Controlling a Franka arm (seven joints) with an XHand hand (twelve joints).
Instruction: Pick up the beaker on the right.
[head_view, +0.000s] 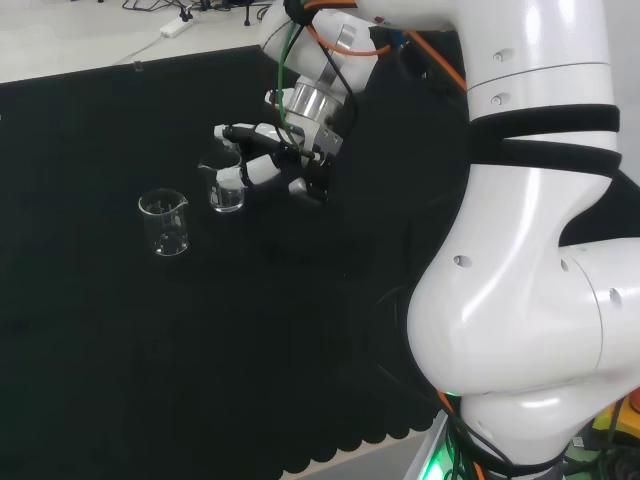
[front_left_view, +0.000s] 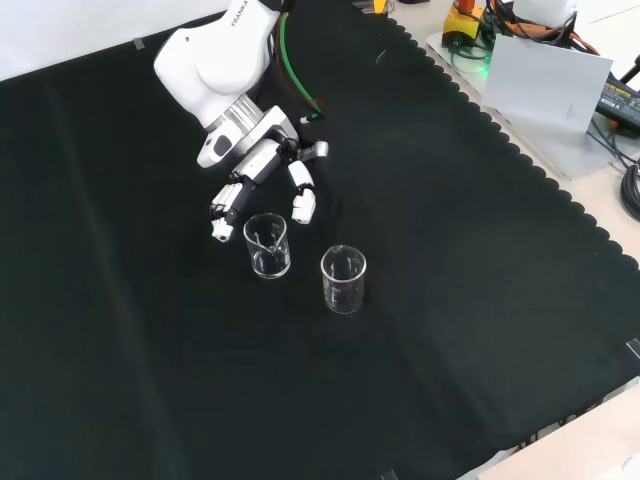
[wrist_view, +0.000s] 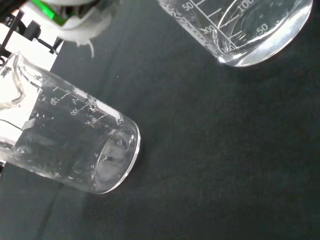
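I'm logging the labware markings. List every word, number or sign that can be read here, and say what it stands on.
near beaker, beside the hand: white scale lines with small numerals, skewed through the glass; not read off.
far beaker: white scale lines with numerals; not read off.
arm link: a short line of dark lettering, small; not read off.
No other print is legible.
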